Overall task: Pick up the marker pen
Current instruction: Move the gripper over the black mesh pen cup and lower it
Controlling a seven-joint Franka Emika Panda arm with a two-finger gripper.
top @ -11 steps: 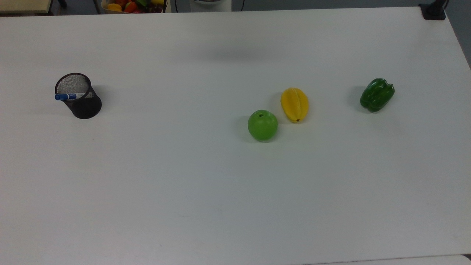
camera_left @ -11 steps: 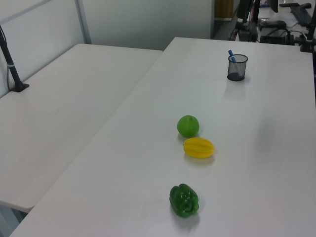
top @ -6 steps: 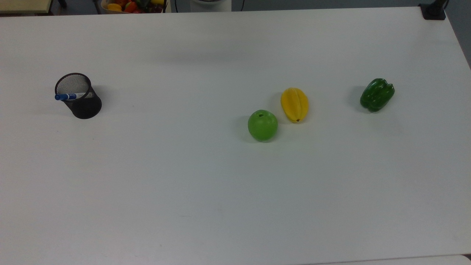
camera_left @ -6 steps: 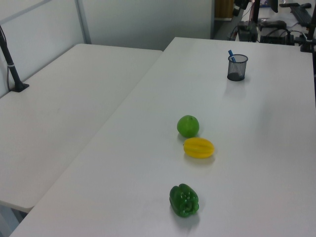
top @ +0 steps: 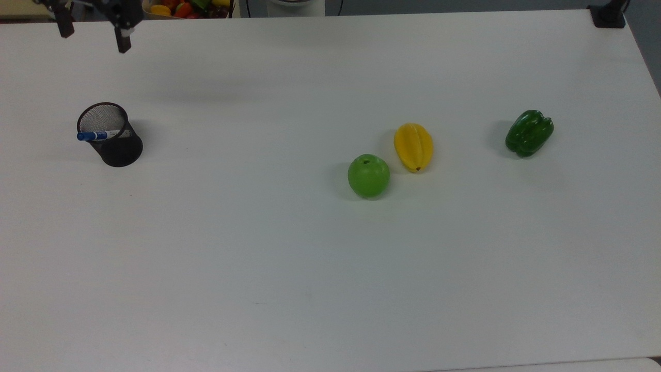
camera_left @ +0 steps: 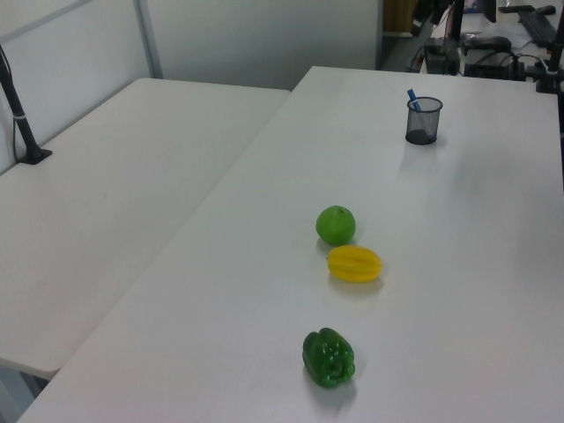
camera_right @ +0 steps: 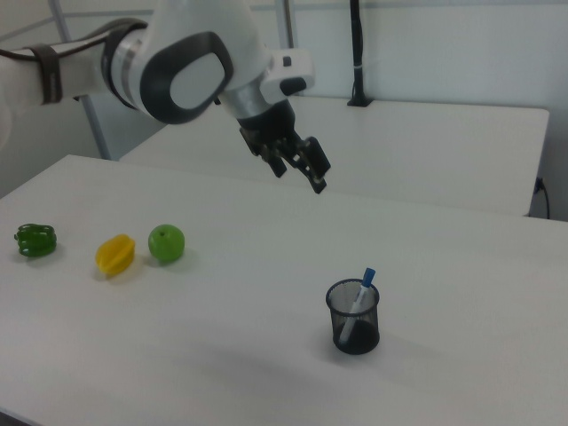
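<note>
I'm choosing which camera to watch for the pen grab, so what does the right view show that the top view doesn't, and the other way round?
The right view gives you the white arm reaching over the table, and a second table behind it. The top view gives you a container of colourful fruit past the table's far edge. Both share the open pincer, the marker pen leaning in the black mesh cup, the green apple, the yellow fruit and the green pepper.

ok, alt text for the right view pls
A white robot arm holds its open end effector in the air above a white table, up and to the right view's left of a black mesh cup holding a blue-capped marker pen. Three fruits lie at the right view's left.
</note>
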